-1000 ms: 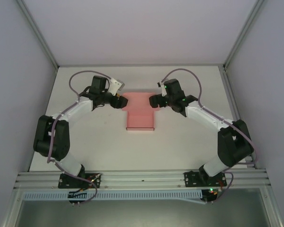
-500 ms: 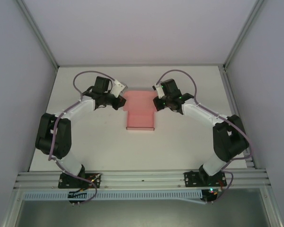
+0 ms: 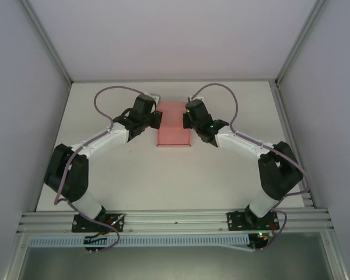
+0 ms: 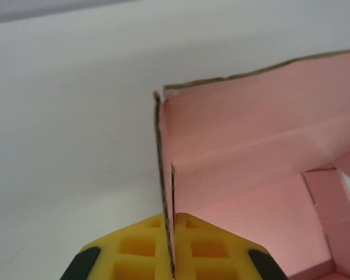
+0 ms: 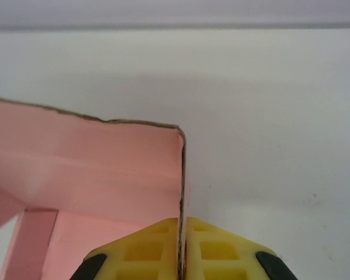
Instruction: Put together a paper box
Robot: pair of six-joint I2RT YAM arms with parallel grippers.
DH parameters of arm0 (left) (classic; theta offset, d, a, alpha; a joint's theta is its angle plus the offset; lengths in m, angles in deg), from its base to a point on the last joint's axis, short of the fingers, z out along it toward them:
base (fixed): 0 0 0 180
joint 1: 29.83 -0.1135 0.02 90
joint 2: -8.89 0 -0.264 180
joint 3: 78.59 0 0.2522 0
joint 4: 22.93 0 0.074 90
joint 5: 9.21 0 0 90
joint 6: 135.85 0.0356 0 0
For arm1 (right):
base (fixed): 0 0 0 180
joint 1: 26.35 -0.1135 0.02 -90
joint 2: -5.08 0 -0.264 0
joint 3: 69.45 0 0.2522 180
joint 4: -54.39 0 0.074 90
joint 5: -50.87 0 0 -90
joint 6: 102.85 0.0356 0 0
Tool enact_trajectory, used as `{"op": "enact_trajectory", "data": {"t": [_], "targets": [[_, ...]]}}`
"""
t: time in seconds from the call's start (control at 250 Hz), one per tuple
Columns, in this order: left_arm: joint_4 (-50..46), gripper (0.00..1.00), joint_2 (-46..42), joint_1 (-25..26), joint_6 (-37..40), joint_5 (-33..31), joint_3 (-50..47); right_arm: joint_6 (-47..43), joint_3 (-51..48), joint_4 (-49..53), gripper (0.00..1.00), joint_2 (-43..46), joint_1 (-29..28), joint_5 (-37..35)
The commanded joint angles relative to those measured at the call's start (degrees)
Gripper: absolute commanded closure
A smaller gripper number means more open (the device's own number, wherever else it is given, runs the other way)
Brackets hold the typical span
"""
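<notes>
The white counter [image 3: 105, 175] carries the paper box [image 3: 174, 131] toward its far middle, between your two arms, which reach in from either side. The pink card is partly raised. Its base lies flat on the counter, and the wrist views show a back wall standing and meeting an upright side wall at each end.

Your left pincer [image 4: 171, 233] is pressed together on the left side wall. Two card edges sit between its yellow pads [image 4: 134, 251], one taller than the other, so it seems to hold a doubled layer. Your right pincer [image 5: 182, 233] is likewise pinching the top edge of the right side wall, near the back corner.

Mind these risks:
- Nothing pins the base down, so uneven pulls would likely drag or twist the whole box across the counter.
- Pulling the arms apart could tear the card at the back corners.
- The card is thin, so a sideways shove would probably buckle a wall instead of folding it on its crease.
- The shorter layer in the left grip looks shallowly caught. If it slips free, that wall may spring open.
</notes>
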Motion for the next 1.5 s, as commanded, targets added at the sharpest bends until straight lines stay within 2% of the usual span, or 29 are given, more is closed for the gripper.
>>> {"op": "enact_trajectory", "data": {"t": [0.0,0.128,0.351,0.523,0.691,0.906,1.118,1.182,1.226,1.246,1.29,1.35,1.381,1.493], "targets": [[10.3,1.0,1.7,2.0,-10.0,-1.1,-1.0,11.5,-1.0,-12.4,0.9,-2.9,-2.1,-1.3],[17.2,1.0,2.8,2.0,-11.7,0.5,-3.7,12.4,-3.0,-19.3,0.9,-4.2,-3.0,-1.5],[27.2,1.0,6.1,1.9,-8.3,3.1,-8.0,8.0,-3.9,-17.9,0.9,-6.0,-3.5,-0.1],[27.1,1.0,8.2,1.6,-10.0,5.7,-8.0,8.2,-8.7,-21.5,0.93,-6.0,-4.2,-0.1],[30.3,1.0,6.3,1.9,-7.8,8.6,-11.5,7.1,-11.9,-23.3,0.93,-5.1,-5.4,0.7],[37.0,1.0,2.0,2.3,-2.9,10.8,-22.8,3.4,-18.1,-24.0,0.91,-1.2,-8.3,-3.6],[39.6,0.79,-2.6,2.7,-1.9,13.5,-27.7,0.8,-22.2,-24.5,0.88,1.7,-11.0,-8.0],[37.9,0.64,-4.0,2.7,-1.6,13.7,-27.9,-0.7,-23.0,-24.7,0.86,2.4,-11.9,-8.9],[36.6,0.58,-5.0,2.8,-1.3,13.6,-28.1,-1.1,-23.2,-24.4,0.84,2.6,-12.4,-9.9],[35.9,0.52,-5.6,2.8,-1.3,13.5,-28.3,-1.1,-23.3,-24.2,0.84,2.7,-12.6,-10.1],[34.8,0.31,-6.6,2.8,-1.3,13.2,-28.7,-1.2,-23.3,-23.6,0.83,2.6,-12.8,-10.4],[33.2,0.15,-8.2,2.8,-0.8,12.7,-29.7,-0.9,-23.4,-22.9,0.82,2.5,-13.2,-11.2],[32.0,0.01,-9.1,2.8,-1.0,11.6,-30.4,-0.7,-23.5,-22.7,0.81,2.4,-13.4,-11.8],[26.8,0.0,-12.6,2.8,-1.6,7.9,-31.5,-0.3,-24.2,-22.0,0.77,2.8,-13.9,-12.1]]}}
